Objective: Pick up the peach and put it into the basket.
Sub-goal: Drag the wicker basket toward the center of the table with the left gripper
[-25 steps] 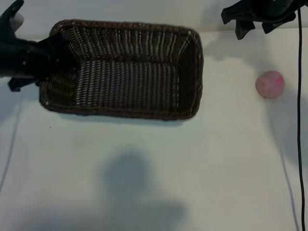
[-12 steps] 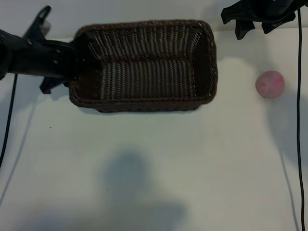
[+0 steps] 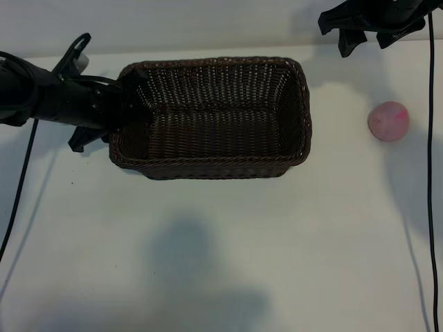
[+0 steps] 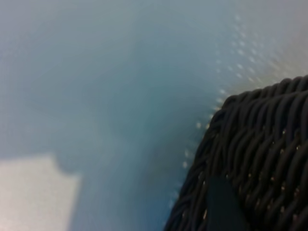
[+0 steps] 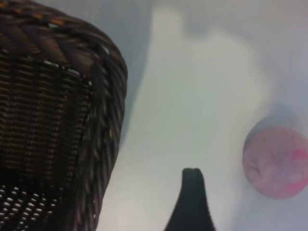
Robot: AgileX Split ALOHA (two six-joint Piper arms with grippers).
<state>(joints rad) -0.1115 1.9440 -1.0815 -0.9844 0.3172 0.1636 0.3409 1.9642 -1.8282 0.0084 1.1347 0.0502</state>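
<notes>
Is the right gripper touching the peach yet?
Apart. The exterior view shows bare table between the right gripper, open at the far edge, and the peach.

left gripper [image 3: 128, 104] gripping basket [image 3: 214, 166], peach [image 3: 388, 122] apart

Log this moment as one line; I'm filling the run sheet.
left end effector: shut on basket end wall | right end effector: open, empty, beyond peach | peach: on table, outside basket

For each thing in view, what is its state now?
basket: upright on the table, nothing inside, held at one end wall.
peach: resting on the table, apart from the basket, untouched.
left pincer: closed on the basket's end wall.
right pincer: open, holding nothing, at the far edge, away from the peach.
</notes>
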